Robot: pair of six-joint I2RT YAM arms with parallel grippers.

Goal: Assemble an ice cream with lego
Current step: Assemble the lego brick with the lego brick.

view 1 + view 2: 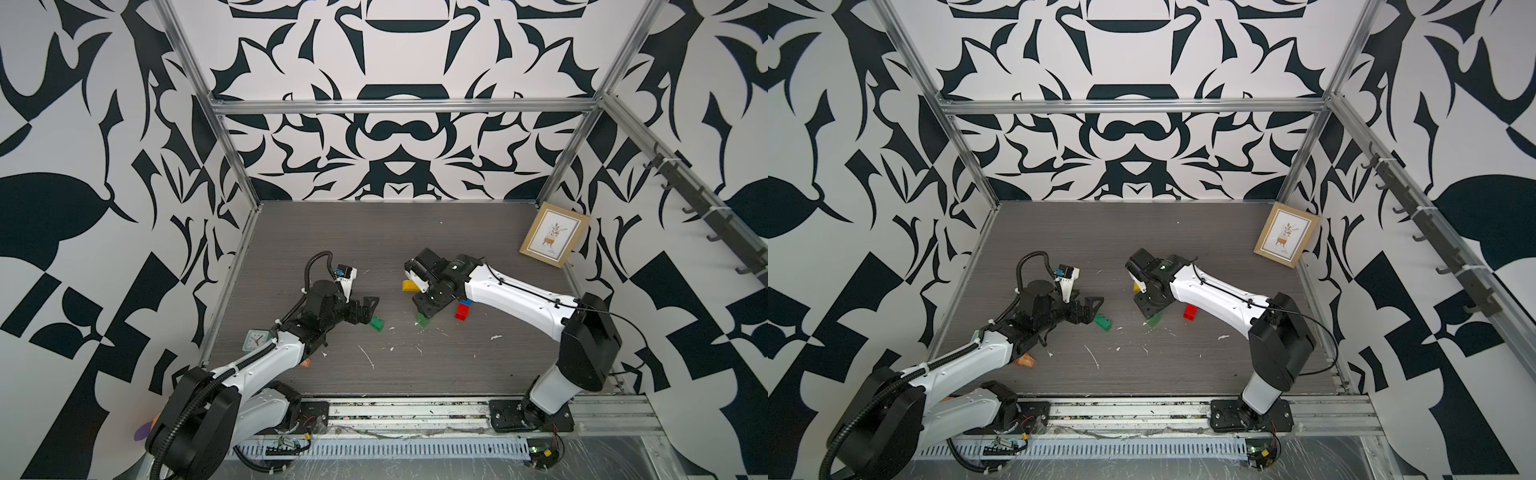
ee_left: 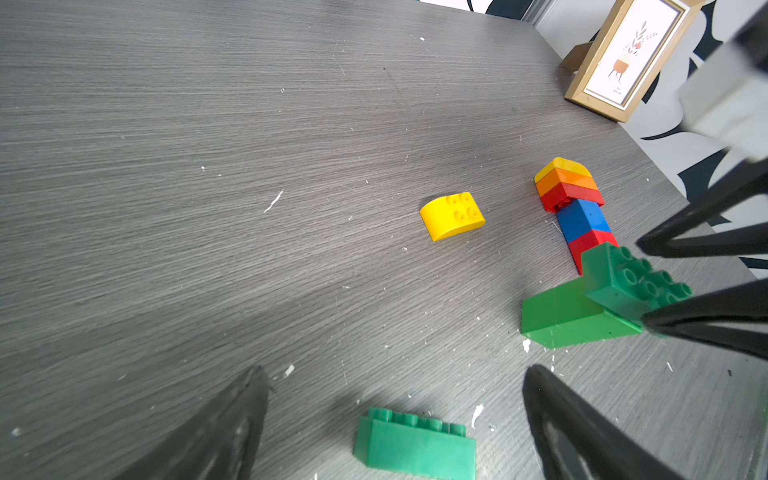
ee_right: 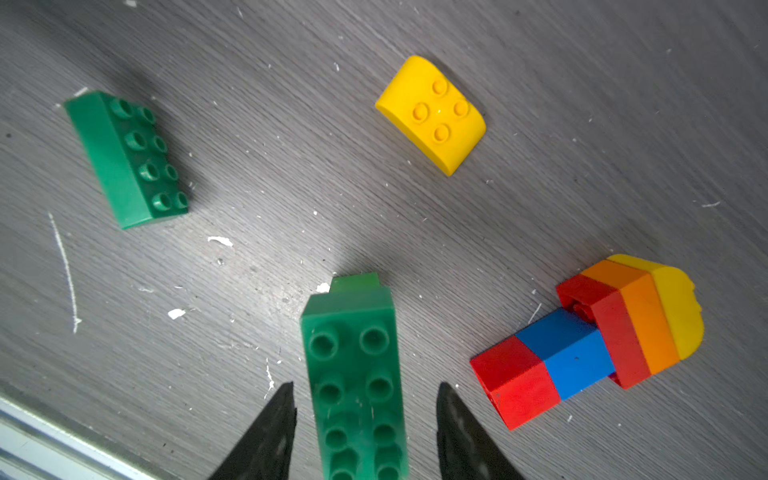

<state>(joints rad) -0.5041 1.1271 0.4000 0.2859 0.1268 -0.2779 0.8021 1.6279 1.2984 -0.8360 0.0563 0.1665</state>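
Note:
My right gripper (image 3: pixel 365 384) is open and straddles a green lego brick (image 3: pixel 353 353), with a gap on each side. That brick rests tilted on a second green brick (image 2: pixel 561 320). Beside them lies a joined lego stack (image 3: pixel 582 353) on its side: red, blue, red, orange, yellow dome. A loose yellow dome brick (image 3: pixel 432 112) sits studs up farther back. My left gripper (image 2: pixel 395 370) is wide open just over another green brick (image 2: pixel 415 444), not touching it. In both top views the grippers (image 1: pixel 370 305) (image 1: pixel 1094 305) and this brick (image 1: pixel 377 324) (image 1: pixel 1103 322) sit mid-table.
A framed picture (image 1: pixel 555 235) leans at the back right corner. A small clock (image 1: pixel 254 340) stands by the left arm at the table's left edge. A crumpled orange wrapper (image 1: pixel 1025 360) lies under the left arm. White flecks dot the grey table (image 1: pixel 374 232).

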